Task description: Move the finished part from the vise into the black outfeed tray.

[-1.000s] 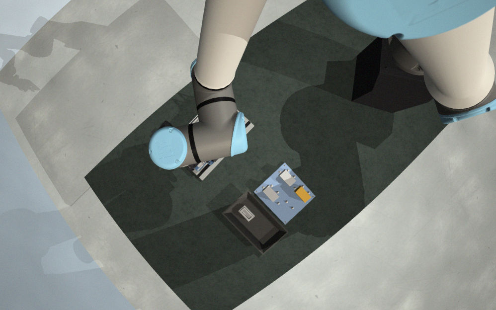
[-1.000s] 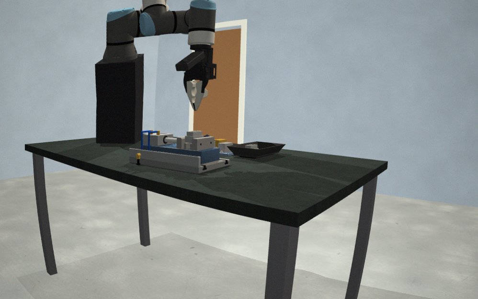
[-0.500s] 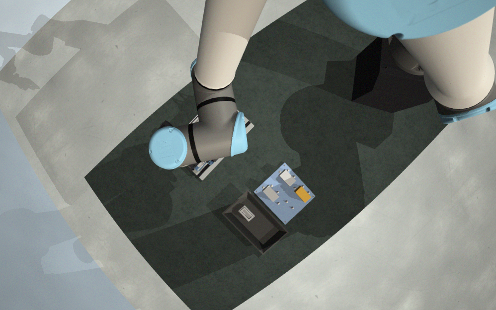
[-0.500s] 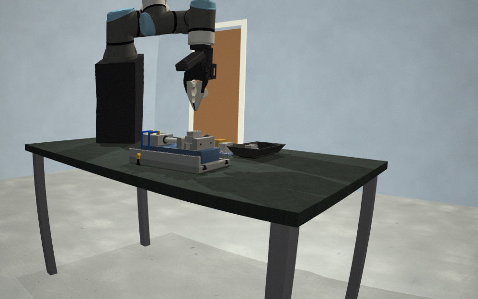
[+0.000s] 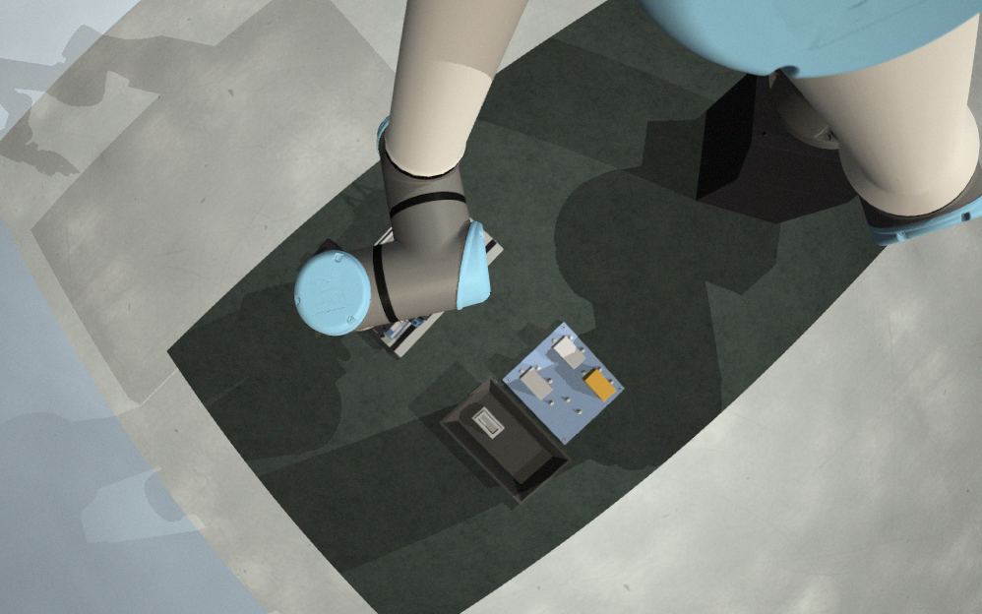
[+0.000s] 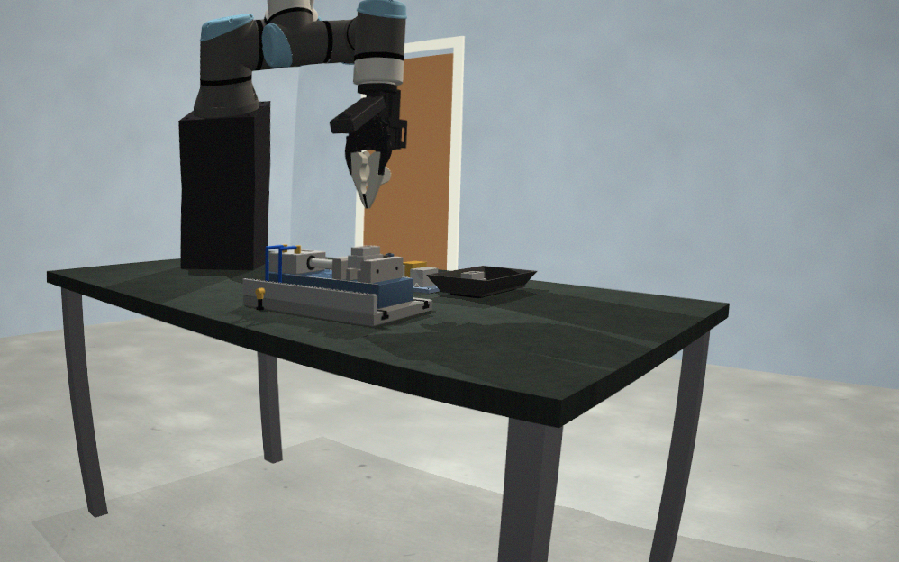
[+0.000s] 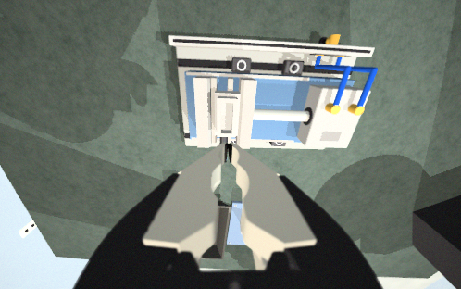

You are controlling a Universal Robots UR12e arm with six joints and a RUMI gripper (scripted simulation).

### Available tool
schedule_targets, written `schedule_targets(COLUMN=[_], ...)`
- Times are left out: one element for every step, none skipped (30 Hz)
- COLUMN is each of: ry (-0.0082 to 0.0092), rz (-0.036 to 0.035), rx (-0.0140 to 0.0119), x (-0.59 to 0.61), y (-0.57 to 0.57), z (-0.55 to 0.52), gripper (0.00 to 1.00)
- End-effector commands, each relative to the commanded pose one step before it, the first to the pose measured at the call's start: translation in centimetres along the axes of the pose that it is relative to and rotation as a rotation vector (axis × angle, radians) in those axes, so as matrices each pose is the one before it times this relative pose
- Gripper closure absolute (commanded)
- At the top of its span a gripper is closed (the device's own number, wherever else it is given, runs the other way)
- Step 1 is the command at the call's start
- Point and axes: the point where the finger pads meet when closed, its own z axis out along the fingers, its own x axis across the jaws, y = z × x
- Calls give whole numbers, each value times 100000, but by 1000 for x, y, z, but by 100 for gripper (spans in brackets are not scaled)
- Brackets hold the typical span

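Nothing moved yet. Part [image 7: 226,110] sits clamped in vise [image 6: 334,301] near table's [image 6: 596,371] back-left edge. Gripper [image 6: 368,192] hangs high above it, closed on nothing. Tray [image 5: 463,427] holds one block; grasp and transfer remain.

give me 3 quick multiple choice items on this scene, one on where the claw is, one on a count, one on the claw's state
1. Where is the claw?
A. high above the vise
B. inside the tray
C. resting on the table

2. How many parts lie in the tray?
A. none
B. one
C. three

3. What state is the claw in?
A. wide open
B. shut on the part
C. shut, holding nothing

Answers:
1. A: the exterior view shows it hanging well over the vise, touching nothing.
2. B: the top view shows a single pale block in the tray.
3. C: its fingertips meet with nothing between them, and the pocketed part sits in the vise.
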Motion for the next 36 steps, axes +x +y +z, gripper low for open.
schedule_targets(ry=[-119,0,0,0,0,0,0,0,0,0,0,0,0,0,0,0,0,0,0,0,0,0,0,0,0,0,0,0,0,0,0,0,0,0,0,0], rz=[1,0,0,0,0,0,0,0,0,0,0,0,0,0,0,0,0,0,0,0,0,0,0,0,0,0,0,0,0,0,0,0,0,0,0,0], rx=[64,0,0,0,0,0,0,0,0,0,0,0,0,0,0,0,0,0,0,0,0,0,0,0,0,0,0,0,0,0,0,0,0,0,0,0], x=[-60,0,0,0,0,0,0,0,0,0,0,0,0,0,0,0,0,0,0,0,0,0,0,0,0,0,0,0,0,0,0,0,0,0,0,0], y=[-28,0,0,0,0,0,0,0,0,0,0,0,0,0,0,0,0,0,0,0,0,0,0,0,0,0,0,0,0,0,0,0,0,0,0,0], z=[-68,0,0,0,0,0,0,0,0,0,0,0,0,0,0,0,0,0,0,0,0,0,0,0,0,0,0,0,0,0,0,0,0,0,0,0], gripper=[100,100,100,100,100,100,60,60,60,60,60,60,60,60,60,60,60,60,60,60,60,60,60,60,60,60,60,60,60,60,60,60,60,60,60,60])
